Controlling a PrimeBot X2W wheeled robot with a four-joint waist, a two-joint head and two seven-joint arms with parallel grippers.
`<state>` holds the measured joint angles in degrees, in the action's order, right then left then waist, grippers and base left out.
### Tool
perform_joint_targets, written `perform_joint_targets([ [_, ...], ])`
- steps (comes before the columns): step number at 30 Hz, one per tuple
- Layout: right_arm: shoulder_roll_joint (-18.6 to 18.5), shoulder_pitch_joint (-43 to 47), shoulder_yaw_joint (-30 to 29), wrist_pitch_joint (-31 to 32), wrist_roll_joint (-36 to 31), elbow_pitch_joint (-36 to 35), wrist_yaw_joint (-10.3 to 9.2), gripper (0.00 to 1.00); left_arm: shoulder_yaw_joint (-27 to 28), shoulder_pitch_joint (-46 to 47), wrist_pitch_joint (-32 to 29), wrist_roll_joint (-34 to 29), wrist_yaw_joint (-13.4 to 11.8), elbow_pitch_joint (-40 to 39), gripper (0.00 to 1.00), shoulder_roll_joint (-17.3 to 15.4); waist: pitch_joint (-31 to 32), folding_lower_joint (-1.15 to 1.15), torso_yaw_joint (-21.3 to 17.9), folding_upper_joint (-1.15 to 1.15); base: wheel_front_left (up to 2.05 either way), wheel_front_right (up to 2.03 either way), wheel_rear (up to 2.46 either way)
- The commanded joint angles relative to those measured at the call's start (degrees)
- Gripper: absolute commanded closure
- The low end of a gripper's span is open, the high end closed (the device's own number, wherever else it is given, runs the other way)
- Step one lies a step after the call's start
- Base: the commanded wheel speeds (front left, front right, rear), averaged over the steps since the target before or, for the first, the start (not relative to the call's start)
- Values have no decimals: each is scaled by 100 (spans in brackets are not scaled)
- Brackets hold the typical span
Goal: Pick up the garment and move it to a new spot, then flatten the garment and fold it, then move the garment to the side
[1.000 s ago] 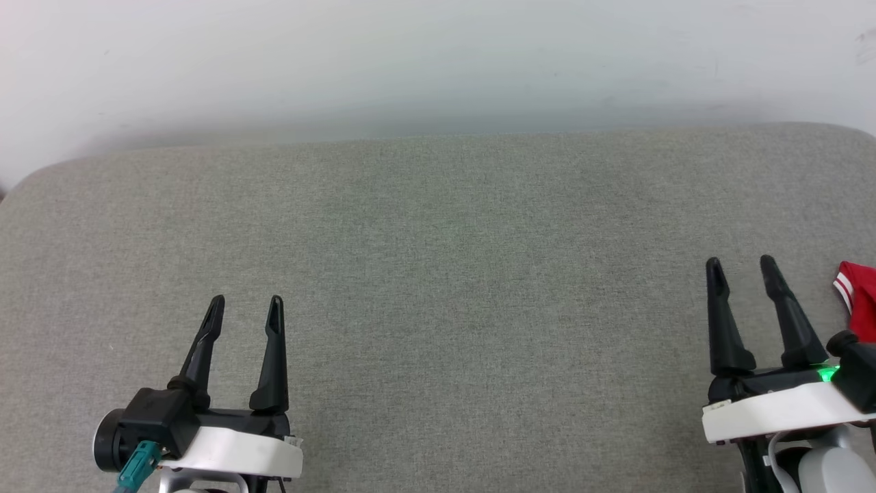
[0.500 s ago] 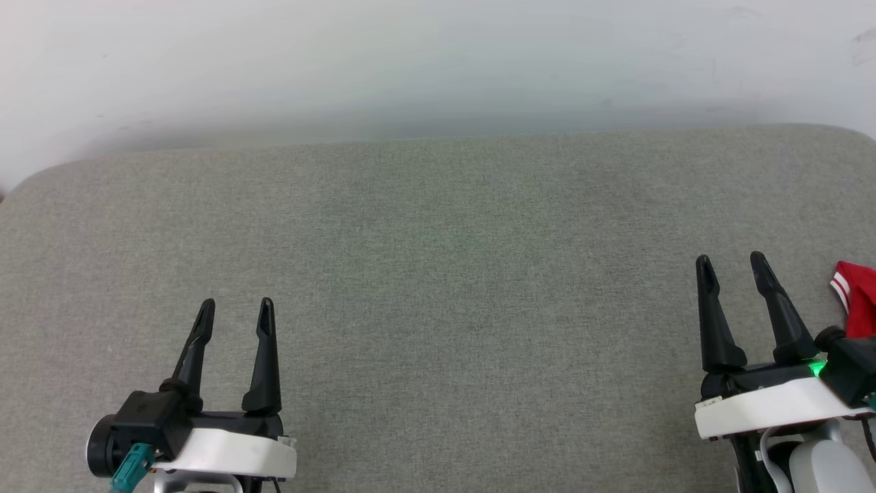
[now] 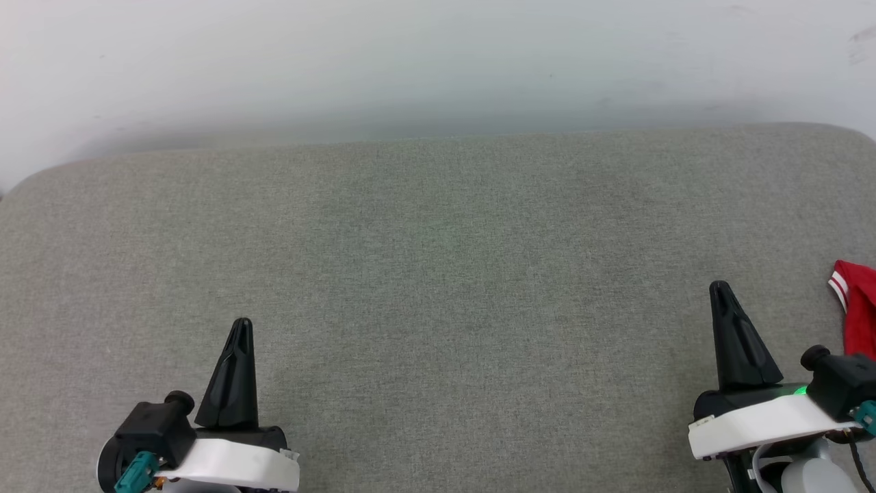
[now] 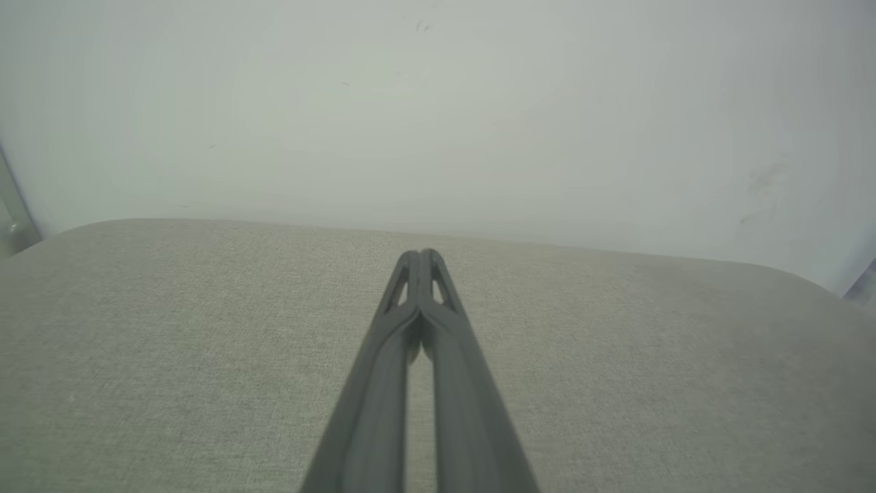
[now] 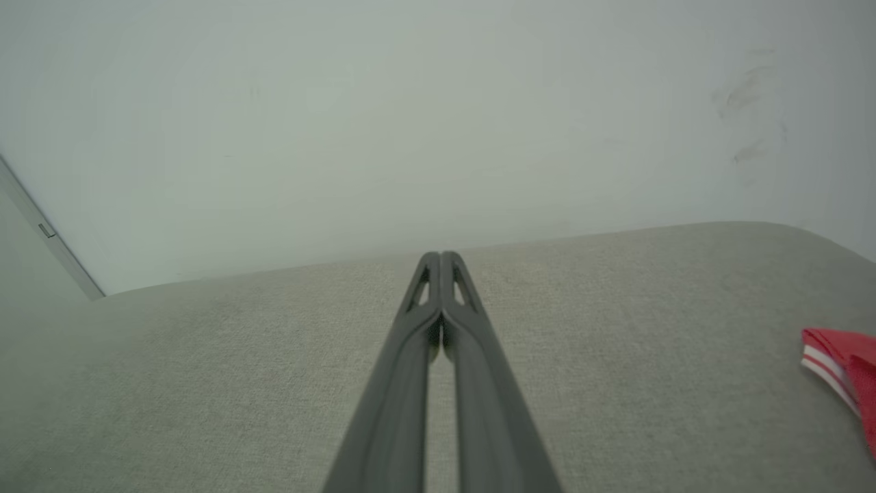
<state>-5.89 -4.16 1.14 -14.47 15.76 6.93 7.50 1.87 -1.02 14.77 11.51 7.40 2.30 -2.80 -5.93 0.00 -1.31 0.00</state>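
Work surface (image 3: 438,274): grey woven cloth, matt, with a fine even grain and no sheen.

Wall (image 3: 438,61), behind the work surface: pale, smooth and matt, with a few faint scuff marks.

Left gripper (image 3: 241,322) and right gripper (image 3: 718,286), at the near edge of the work surface: fingers (image 4: 383,383) are dark plastic, matt to faintly satin. The wrist housings (image 3: 233,462) are white smooth plastic with a mild gloss.

Teal connector (image 3: 137,472), on the left gripper: smooth plastic.

Garment (image 3: 861,308), at the right edge of the work surface: soft red cloth, matt, with a white-striped trim band.
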Motion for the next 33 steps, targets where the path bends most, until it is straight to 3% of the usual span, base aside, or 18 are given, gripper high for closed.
perform_joint_targets([
  [1,-1,-51,-10,49,285,-71,0,100,-9,49,-38,301,-8,-69,100,-20,9,0,3,0,0,0,0],
  [33,7,-130,-163,717,3200,220,0,100,-16,341,-685,3413,4,425,100,-167,153,0,36,0,0,0,0],
])
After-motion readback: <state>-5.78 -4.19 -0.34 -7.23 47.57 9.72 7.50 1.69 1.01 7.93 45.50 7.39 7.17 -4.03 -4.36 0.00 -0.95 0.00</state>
